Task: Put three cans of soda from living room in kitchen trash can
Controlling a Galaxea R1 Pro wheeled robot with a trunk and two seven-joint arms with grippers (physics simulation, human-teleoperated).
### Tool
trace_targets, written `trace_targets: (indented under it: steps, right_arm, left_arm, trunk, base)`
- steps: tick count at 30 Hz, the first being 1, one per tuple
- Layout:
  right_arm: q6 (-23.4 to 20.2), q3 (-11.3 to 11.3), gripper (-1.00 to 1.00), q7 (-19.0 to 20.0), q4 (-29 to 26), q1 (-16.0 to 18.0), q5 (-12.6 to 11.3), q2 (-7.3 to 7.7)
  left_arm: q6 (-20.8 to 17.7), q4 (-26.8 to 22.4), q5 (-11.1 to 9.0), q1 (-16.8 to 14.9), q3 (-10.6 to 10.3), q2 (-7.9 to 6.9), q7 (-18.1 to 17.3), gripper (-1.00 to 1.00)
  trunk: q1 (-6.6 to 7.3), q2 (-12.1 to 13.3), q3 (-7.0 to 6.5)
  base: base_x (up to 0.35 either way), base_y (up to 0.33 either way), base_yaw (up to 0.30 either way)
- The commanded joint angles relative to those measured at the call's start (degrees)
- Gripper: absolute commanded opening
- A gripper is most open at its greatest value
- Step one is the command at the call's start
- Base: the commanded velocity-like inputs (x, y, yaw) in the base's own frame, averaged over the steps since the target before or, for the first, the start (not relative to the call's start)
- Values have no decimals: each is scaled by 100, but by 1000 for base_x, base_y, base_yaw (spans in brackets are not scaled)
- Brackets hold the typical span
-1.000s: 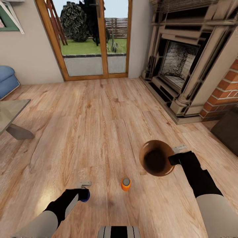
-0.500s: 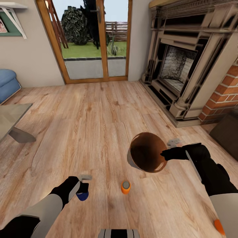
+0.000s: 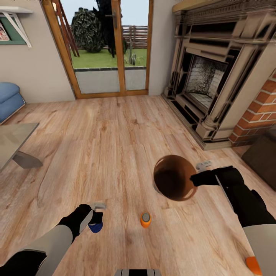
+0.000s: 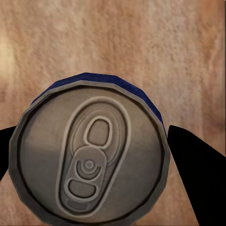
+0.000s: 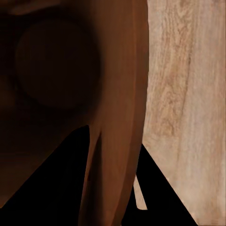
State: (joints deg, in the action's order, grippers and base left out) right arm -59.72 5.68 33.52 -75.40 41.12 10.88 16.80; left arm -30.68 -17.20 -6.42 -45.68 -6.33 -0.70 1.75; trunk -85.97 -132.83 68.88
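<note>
Left tool (image 3: 96, 221): clamped on the blue can (image 3: 96, 227), a finger on either side of its body; in the left wrist view the grey top (image 4: 89, 155) faces the camera with plank floor beyond it.
Right tool (image 3: 196, 179): gripping the bin (image 3: 174, 183) by its rim, one finger inside the wall and one outside (the right wrist view shows the wall (image 5: 120, 117) running between the two dark fingers).
Bin: held off the floor (image 3: 115, 145) and tipped, copper inside facing the head camera, just left of the right tool.
Orange can (image 3: 145, 220): upright on the floor, between the two tools, apart from both, nearer the robot than the bin.
Second orange can (image 3: 253, 265): at the lower right corner of the head view, beside the right forearm, partly cut by the frame.
Open room: bare planks stretch ahead of both tools to the glass door (image 3: 107, 46).
Edges: fireplace (image 3: 214, 76) and brick column (image 3: 260, 111) lie beyond the right tool; glass surface (image 3: 11, 142) and sofa (image 3: 9, 99) lie far left of the left tool.
</note>
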Motion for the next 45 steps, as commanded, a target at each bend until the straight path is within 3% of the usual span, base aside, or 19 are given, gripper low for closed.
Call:
trace_targets:
  steps: [1,30,33,35,39,40,42,43,45]
  right_arm:
    - [-28,1,-100,23,-2,1,-130,-1]
    - [-28,-17,-100,23,148,1,-130,-1]
    - [-28,-8,-100,23,189,1,-130,-1]
    - [-28,-8,-100,23,209,1,-130,0]
    - [-28,-9,-100,23,246,1,-130,-1]
    - [-28,-9,-100,23,246,1,-130,-1]
    - [-28,-3,-100,23,290,6,-127,-5]
    - [-28,-5,-100,23,359,8,-127,-7]
    - [-28,-2,-100,23,413,12,-125,-11]
  left_arm:
    - [0,0,1,2,0,0,1,-100]
    - [-30,-1,-4,-2,2,0,-15,-100]
    - [-129,-41,-7,-2,2,-3,-192,-100]
    - [-499,-477,-3,-2,0,-18,-477,-100]
    - [-1152,-1415,-9,3,4,-56,-578,-100]
    - [-1152,-1415,-9,3,4,-56,-578,-100]
    - [-1502,-2013,-26,7,2,-63,-656,-100]
    - [-1871,-2612,-96,7,1,-67,-786,-100]
    - [-2112,-3003,-152,7,-3,-68,-860,-100]
  trunk:
    - [23,41,-19]
    - [660,1205,-539]
    - [726,1325,-593]
    - [770,1405,-629]
    - [857,1565,-701]
    - [879,1606,-719]
    - [923,1686,-755]
    - [945,1726,-773]
    - [989,1806,-809]
  base:
    - [0,0,0]
    - [0,0,0]
    - [0,0,0]
    - [0,0,0]
    - [0,0,0]
    - [0,0,0]
    - [0,0,0]
    - [0,0,0]
    - [0,0,0]
